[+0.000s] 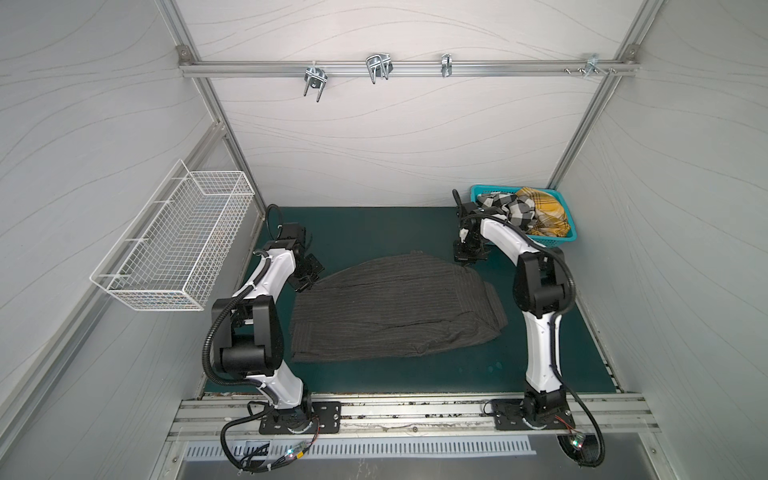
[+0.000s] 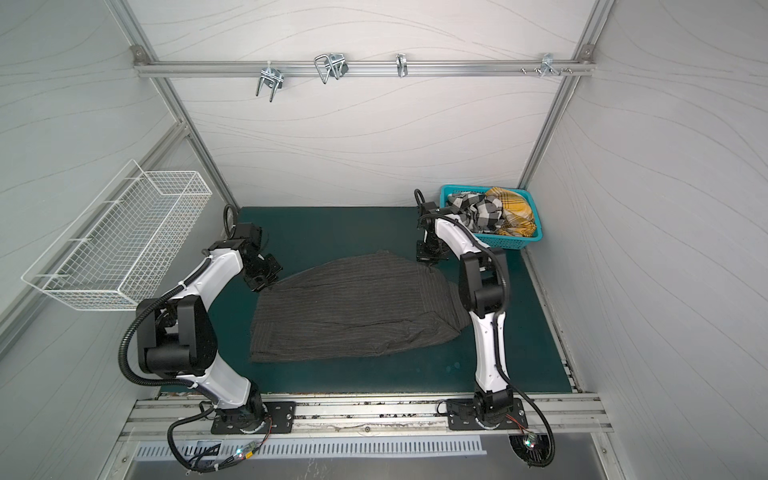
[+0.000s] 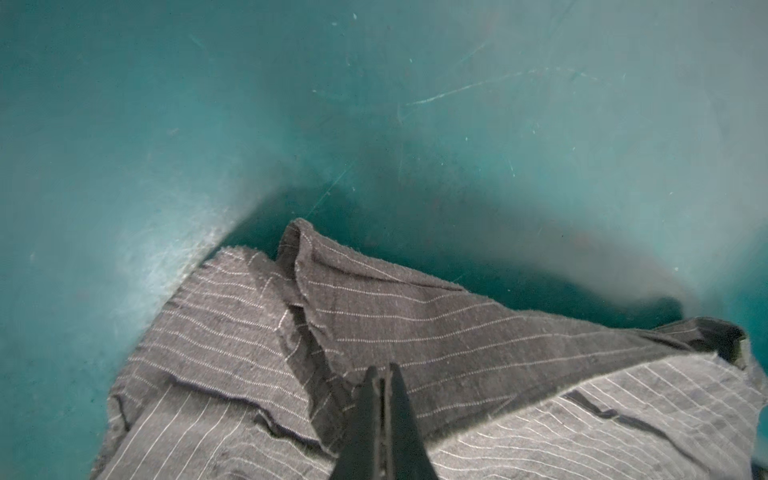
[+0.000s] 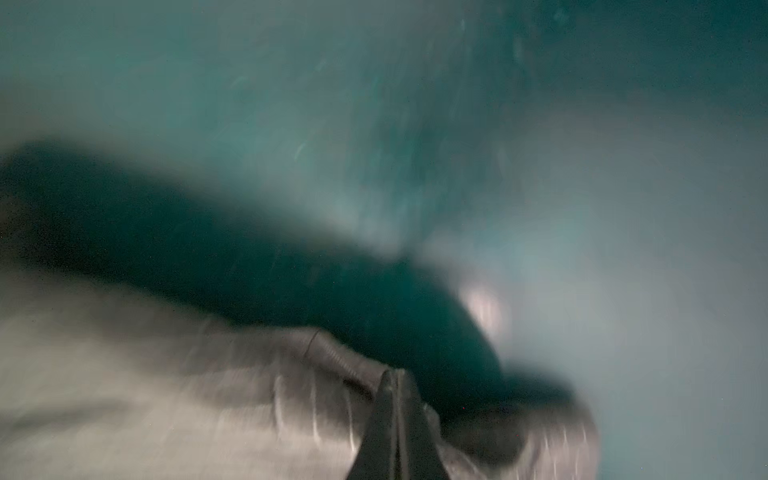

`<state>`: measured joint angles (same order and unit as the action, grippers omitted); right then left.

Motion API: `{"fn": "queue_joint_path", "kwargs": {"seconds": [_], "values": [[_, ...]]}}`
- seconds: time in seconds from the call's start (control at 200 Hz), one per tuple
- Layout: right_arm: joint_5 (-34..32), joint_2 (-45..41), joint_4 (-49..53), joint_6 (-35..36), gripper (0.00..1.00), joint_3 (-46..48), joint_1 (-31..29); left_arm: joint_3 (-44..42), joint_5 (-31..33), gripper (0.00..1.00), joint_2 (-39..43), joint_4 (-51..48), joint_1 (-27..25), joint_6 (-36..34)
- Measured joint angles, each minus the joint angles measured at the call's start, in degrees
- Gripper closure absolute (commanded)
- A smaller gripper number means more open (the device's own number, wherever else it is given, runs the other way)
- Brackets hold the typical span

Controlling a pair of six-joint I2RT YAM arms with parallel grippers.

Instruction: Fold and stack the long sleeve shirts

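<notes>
Dark green tabletop [image 1: 374, 232] fills a grey-walled booth, with a white wire basket [image 1: 178, 245] on the left wall. The left fingers [image 3: 361, 424], pressed together, sit over the far-left corner of the pinstriped shirt [image 1: 395, 307], which lies folded mid-tabletop between both arms; whether they nip cloth cannot be told. The right fingers [image 4: 380, 428], also closed, pinch a raised ridge at the shirt's far-right edge, though that view is blurred. Beyond, a teal basket [image 1: 557, 242] holds the checked shirt [image 1: 511, 210] and the yellow plaid shirt [image 1: 544, 212].
</notes>
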<state>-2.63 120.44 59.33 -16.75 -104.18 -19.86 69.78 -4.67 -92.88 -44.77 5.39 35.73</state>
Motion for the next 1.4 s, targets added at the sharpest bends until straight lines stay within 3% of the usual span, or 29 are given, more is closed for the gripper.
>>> {"fn": "queue_joint_path", "kwargs": {"seconds": [0.175,0.325,0.405,0.49,0.595,0.675,0.71,0.775,0.955,1.151,1.356,1.401], "values": [[-0.17,-19.04,-3.69,-3.3,1.0,16.98,-5.9,-2.29,0.79,1.0,5.53,0.31,0.26,1.73],[-0.83,-24.22,-5.53,-7.17,1.0,31.15,-10.8,-8.35,1.18,1.0,9.88,1.29,0.24,3.5],[-0.31,-23.63,-5.9,-9.07,0.72,37.94,-11.63,-12.76,1.77,1.0,10.97,1.44,0.24,4.22],[-0.13,-23.56,-4.61,-10.38,0.64,41.68,-11.63,-17.66,2.6,1.0,11.93,1.31,0.24,4.83],[0.15,-24.04,-1.88,-10.43,0.57,38.45,-10.86,-21.88,3.02,1.0,13.2,1.14,0.24,5.05],[0.33,-24.11,-0.07,-10.01,0.47,30.4,-9.55,-23.19,3.21,1.0,14.08,1.16,0.24,5.03],[0.57,-23.96,0.2,-9.86,0.38,26.27,-8.81,-23.32,3.28,1.0,14.36,1.25,0.24,5.03],[1.73,-22.99,0.48,-8.57,0.34,18.56,-7.61,-23.34,3.58,1.0,14.75,1.55,0.24,5.03],[4.98,-12.81,0.17,-4.66,0.37,5.38,-7.13,-23.34,3.89,1.0,14.8,1.9,0.24,4.98],[6.6,-2.01,-0.59,-3.15,0.41,7.76,-8.02,-23.89,4.11,1.0,14.8,2.27,0.24,4.96],[6.21,0.46,-0.98,-2.4,0.42,10.25,-10.56,-24.06,4.11,1.0,14.73,2.36,0.24,4.94],[6.08,0.63,-1.27,-2.23,0.46,10.54,-11.28,-24.06,4.11,1.0,14.64,2.43,0.24,4.94]]}}
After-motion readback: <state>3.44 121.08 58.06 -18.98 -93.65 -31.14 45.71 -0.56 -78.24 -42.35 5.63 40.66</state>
